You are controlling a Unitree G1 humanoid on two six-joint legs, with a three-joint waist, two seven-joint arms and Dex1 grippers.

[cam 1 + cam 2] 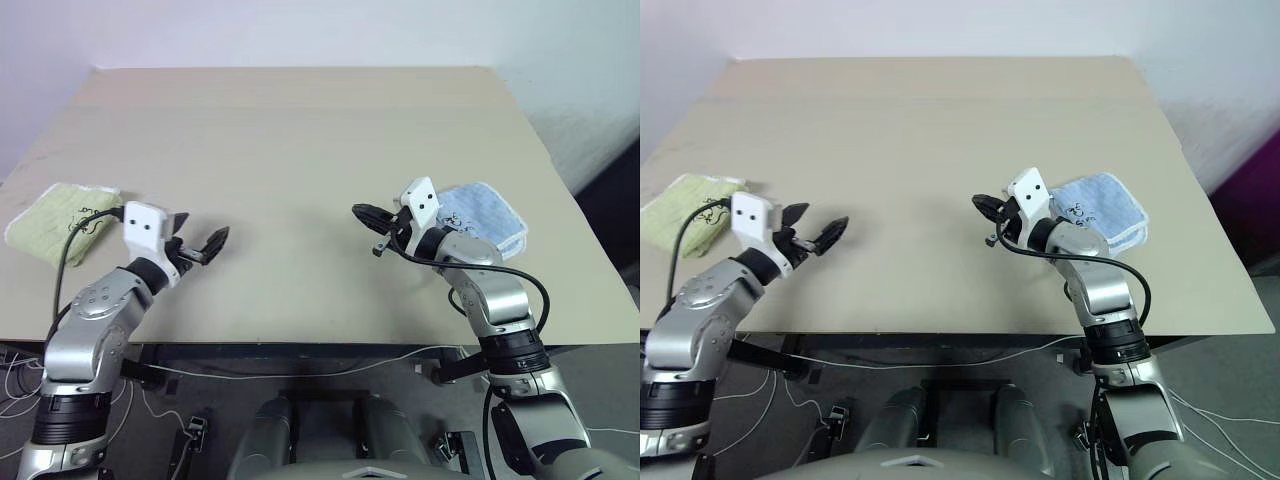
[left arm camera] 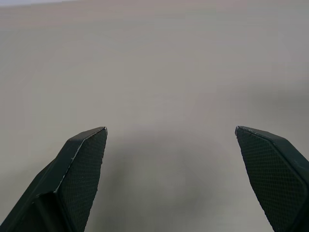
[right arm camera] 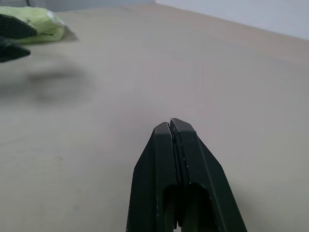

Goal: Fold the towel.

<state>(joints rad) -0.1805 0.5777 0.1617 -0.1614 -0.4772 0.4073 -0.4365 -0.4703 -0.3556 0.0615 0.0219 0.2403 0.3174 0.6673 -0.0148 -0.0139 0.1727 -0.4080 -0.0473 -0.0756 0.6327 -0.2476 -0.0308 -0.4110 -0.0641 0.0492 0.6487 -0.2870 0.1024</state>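
My left gripper (image 1: 200,246) hangs over the table (image 1: 300,150) at about 8 o'clock of its top, pointing toward 3 o'clock; its two fingers (image 2: 82,164) stand wide apart with bare tabletop between them, holding nothing; the towel (image 1: 60,222) lies behind it at 9 o'clock, at the table's left edge, folded into a compact yellow-green bundle with white edging showing; the gripper is near the towel but apart from it, and a black cable from my left arm crosses in front of the cloth; my right gripper (image 1: 368,214) sits at about 4 o'clock of the tabletop, pointing toward 9 o'clock, its fingers pressed together with no gap and nothing between them; just behind my right wrist, at 3 o'clock near the right edge, lies a blue cloth (image 1: 488,222), folded, partly hidden by the wrist; the two grippers face each other across the bare middle of the table, well apart.
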